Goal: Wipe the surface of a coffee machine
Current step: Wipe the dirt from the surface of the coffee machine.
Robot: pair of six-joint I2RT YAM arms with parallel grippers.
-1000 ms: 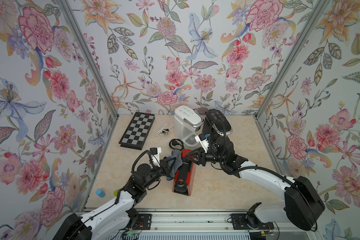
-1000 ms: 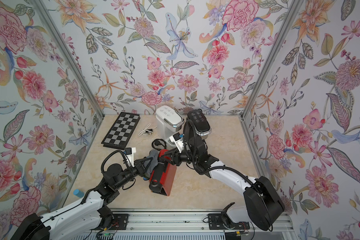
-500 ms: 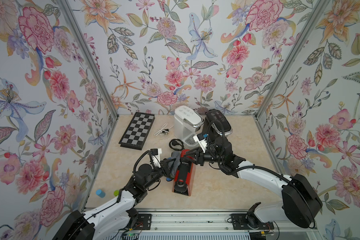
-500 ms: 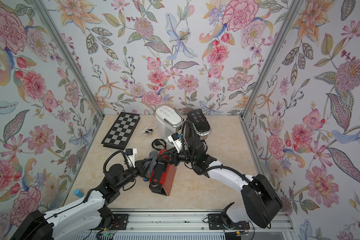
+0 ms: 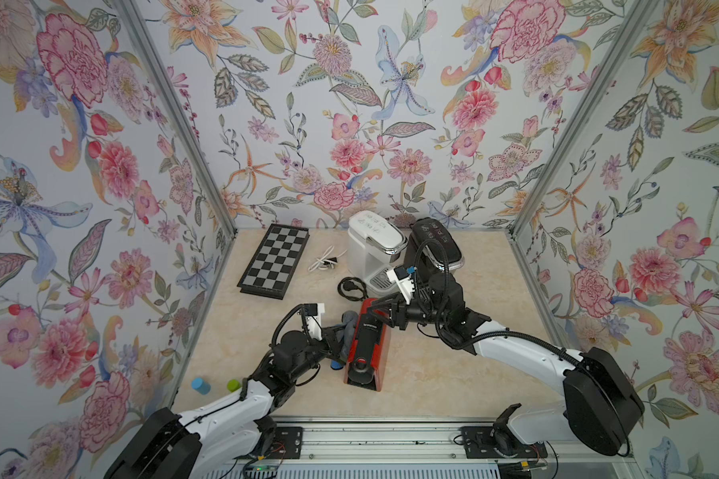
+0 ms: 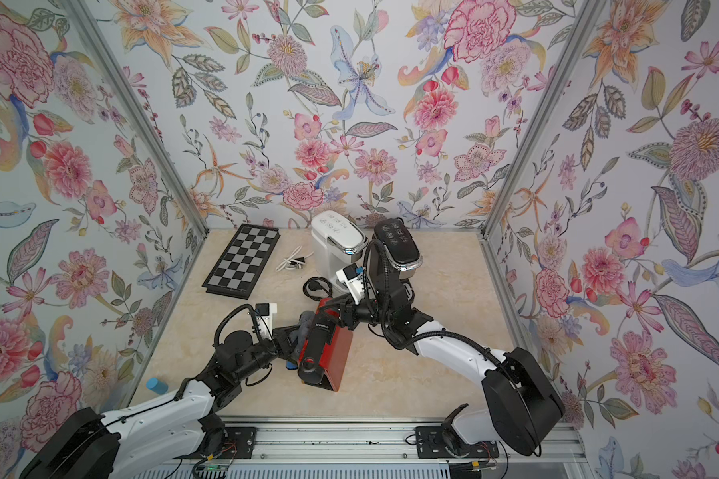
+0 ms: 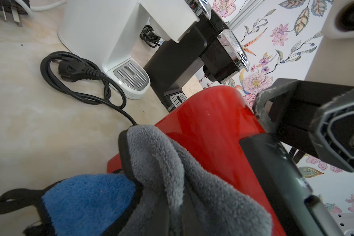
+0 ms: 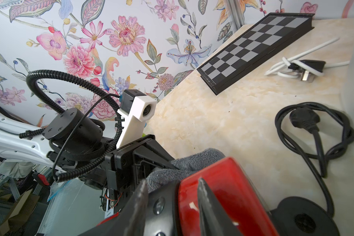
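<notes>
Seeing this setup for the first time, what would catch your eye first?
The red coffee machine stands out, front and centre. The left end effector holds a grey-and-blue cloth against its side. A white machine and a black machine stand side by side behind it.

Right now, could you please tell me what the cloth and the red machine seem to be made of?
The cloth: likely microfibre, matt, by its fuzzy pile, grey one side, blue the other. The red machine: probably glossy plastic, as it mirrors light; lacquered metal possible.
</notes>
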